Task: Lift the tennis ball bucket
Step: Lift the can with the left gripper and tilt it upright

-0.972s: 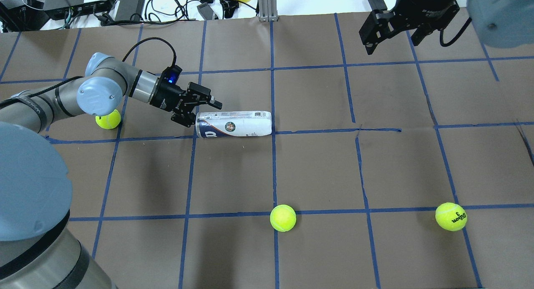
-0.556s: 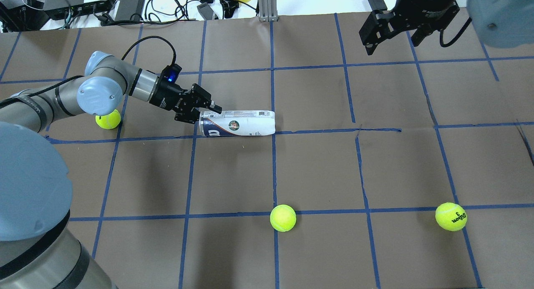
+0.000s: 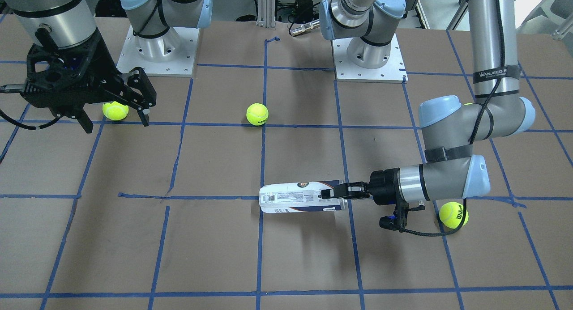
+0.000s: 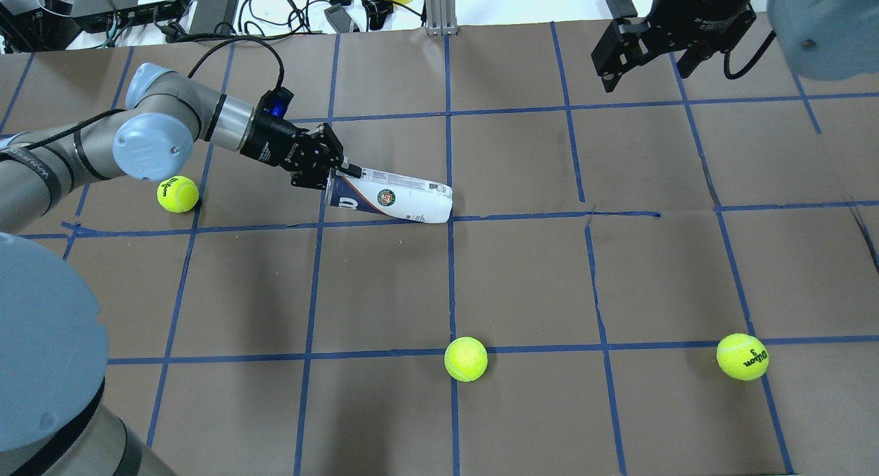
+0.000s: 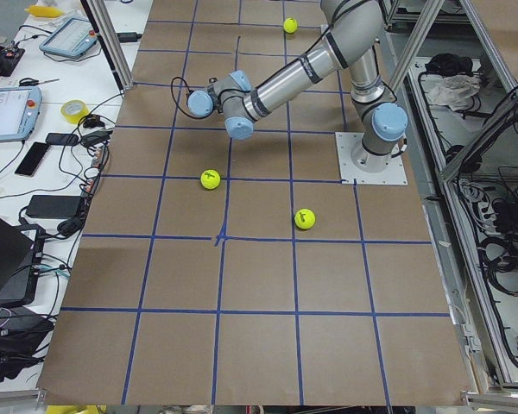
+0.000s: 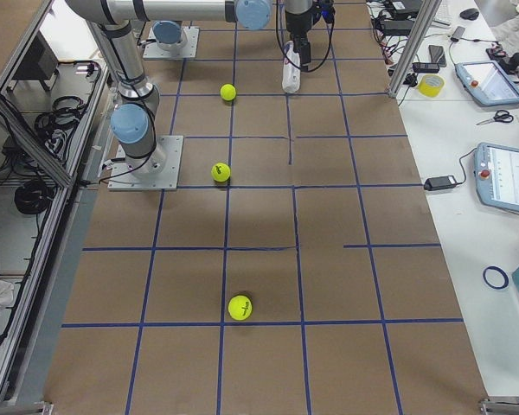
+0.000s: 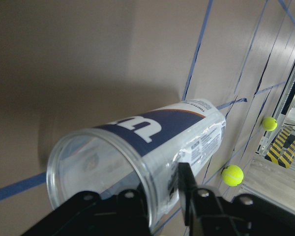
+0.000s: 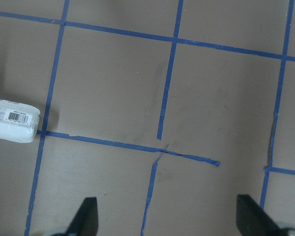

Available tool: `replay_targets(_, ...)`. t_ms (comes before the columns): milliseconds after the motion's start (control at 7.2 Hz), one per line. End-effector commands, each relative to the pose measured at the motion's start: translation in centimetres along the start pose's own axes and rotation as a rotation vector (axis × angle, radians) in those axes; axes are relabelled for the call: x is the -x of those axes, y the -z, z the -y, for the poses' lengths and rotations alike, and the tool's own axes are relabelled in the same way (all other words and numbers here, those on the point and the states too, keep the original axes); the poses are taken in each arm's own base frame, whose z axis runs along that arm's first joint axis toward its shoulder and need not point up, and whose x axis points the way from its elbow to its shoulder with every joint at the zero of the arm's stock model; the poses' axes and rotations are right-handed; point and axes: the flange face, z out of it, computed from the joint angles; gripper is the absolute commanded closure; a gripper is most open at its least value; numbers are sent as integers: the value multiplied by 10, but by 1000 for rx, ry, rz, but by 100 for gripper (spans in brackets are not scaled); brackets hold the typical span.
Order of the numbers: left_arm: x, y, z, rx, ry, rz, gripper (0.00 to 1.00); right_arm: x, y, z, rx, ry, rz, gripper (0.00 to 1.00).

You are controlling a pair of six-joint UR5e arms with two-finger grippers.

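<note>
Clear plastic cylinder (image 4: 395,201) — L fingers (image 3: 344,190) clamp open rim, tilted.

I see the table (image 4: 522,277) papered brown, gridded with blue tape (image 4: 452,284); beyond its far edge, a white bench (image 4: 508,2) carries cables (image 4: 288,9).

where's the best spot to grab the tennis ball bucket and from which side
Take the tennis ball bucket by the rim of its open navy end, coming from the robot's left along its length. It lies low with that mouth facing the left gripper, so one finger fits inside the thin wall, one outside.
</note>
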Motion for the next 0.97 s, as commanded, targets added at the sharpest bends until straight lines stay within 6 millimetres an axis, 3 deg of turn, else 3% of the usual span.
replay_targets(0, -66, 17, -26, -47, 46, 21, 100, -2, -4, -1, 4, 0, -15, 0)
replay_targets(278, -145, 27, -53, -121, -3, 110, 100, -3, -4, -1, 1, -3, -29, 0)
replay_targets(417, -173, 19, -50, -276, -36, 277, 100, -3, -6, -3, 5, -4, -28, 0)
replay_targets(694, -202, -12, -53, -489, -166, 603, 100, -3, -7, -2, 7, -4, -28, 0)
replay_targets(833, -209, -15, -58, -449, -300, 796, 100, -3, -6, -2, 5, -4, -28, 0)
